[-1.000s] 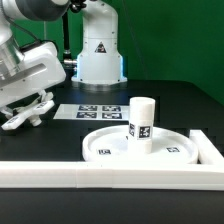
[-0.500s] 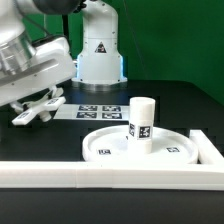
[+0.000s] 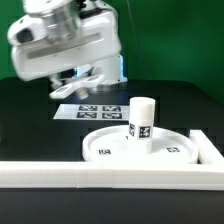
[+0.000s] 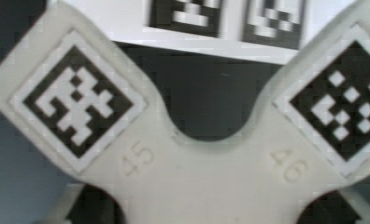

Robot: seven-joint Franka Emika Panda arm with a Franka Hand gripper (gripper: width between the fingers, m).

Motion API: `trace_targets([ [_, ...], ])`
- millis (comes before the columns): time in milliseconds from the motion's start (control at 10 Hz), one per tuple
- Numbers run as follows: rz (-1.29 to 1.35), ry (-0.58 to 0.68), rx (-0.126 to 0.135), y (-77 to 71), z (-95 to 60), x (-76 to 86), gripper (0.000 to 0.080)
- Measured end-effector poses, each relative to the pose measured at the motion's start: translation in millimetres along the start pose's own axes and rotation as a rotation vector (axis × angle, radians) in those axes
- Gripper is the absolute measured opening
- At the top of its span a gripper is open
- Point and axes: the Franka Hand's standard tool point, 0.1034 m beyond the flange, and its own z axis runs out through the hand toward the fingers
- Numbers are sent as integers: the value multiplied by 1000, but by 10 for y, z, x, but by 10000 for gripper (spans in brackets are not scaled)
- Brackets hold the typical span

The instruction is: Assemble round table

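Pincer (image 3: 84, 72) pinches cross-shaped piece (image 4: 164, 165), aloft above marker board (image 3: 95, 111), toward far edge of worktop (image 3: 35, 130). Post (image 3: 141, 124) upright on round disc (image 3: 105, 152) by bar-lined near edge. Piece likely light, stiff, slick plastic; best gripped at hub between arms.

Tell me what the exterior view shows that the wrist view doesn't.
Exterior only: the arm, the post standing upright on the disc, and the border bars. Wrist only: the numbers 45 and 46 marked on the cross. Both: the cross and the marker board.
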Motion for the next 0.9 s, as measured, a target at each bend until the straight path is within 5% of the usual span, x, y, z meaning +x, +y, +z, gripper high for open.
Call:
trace_targets([
  [100, 11, -8, -18, -248, 32, 67, 466],
  [300, 38, -20, -47, -510, 274, 145, 466],
  [600, 30, -28, -46, -507, 298, 135, 466],
  [800, -84, 26, -67, -332, 279, 227, 466],
  [900, -101, 37, -65, -396, 155, 285, 466],
])
